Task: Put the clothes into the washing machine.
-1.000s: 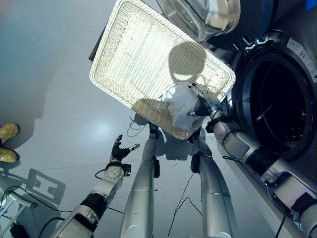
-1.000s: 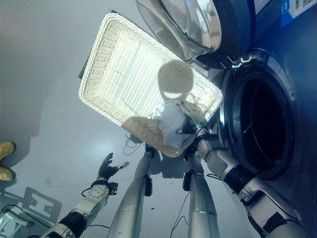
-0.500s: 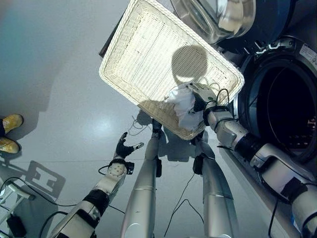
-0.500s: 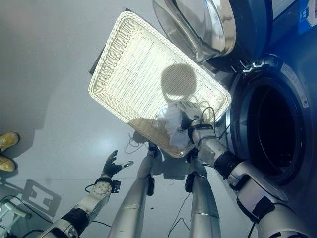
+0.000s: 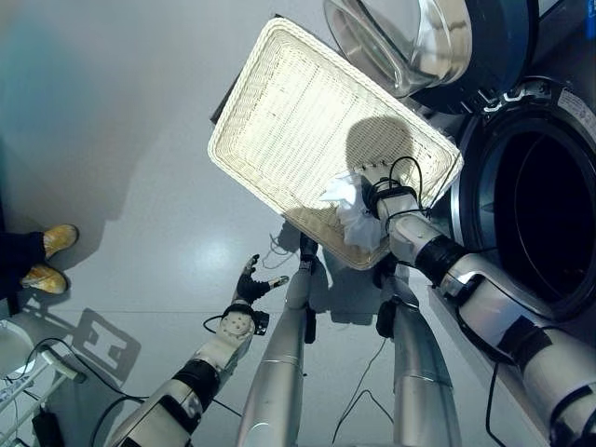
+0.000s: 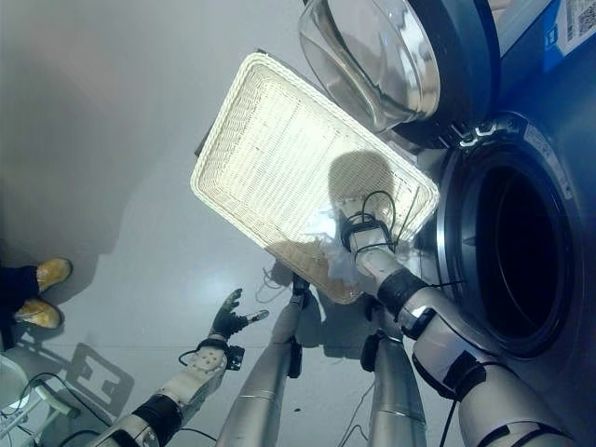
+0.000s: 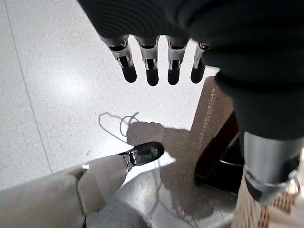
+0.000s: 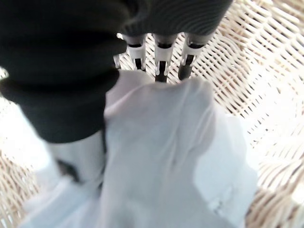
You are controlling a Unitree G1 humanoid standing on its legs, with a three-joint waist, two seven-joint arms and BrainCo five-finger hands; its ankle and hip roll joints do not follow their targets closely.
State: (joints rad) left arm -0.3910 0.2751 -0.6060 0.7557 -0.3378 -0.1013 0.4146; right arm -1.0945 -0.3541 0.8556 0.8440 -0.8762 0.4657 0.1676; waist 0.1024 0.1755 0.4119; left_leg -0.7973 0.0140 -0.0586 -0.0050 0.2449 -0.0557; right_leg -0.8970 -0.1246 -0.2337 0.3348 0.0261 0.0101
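The right hand [image 5: 377,191] reaches into the shallow rectangular white wicker basket [image 5: 279,112] and sits on a crumpled white cloth garment [image 5: 358,219] that lies in the basket's corner nearest the robot. In the right wrist view the dark-tipped fingers [image 8: 161,71] press down into the top fold of the cloth [image 8: 166,156], with the woven basket floor [image 8: 256,71] just past their tips. The fabric bunches up against the palm and hides the thumb, and the hand is still open, only starting to close on the garment. The cloth spreads from under the hand out beside the wrist and stays inside the basket's near rim.

Just beside the right arm, on its outer side, stands the dark front-loading washing machine with its round drum opening [image 5: 559,219] uncovered. Its round glass door with a chrome ring [image 5: 410,42] is swung open beyond the hand, above the far end of the basket.

The left hand [image 5: 250,282] hangs well apart from the basket, low over the glossy grey floor [image 5: 121,140]. In the left wrist view its fingers [image 7: 152,64] are straight and spread and its thumb [image 7: 145,153] stands clear of them, holding nothing.

Far out past the left hand, a person's yellow shoes [image 5: 51,256] stand on the floor.
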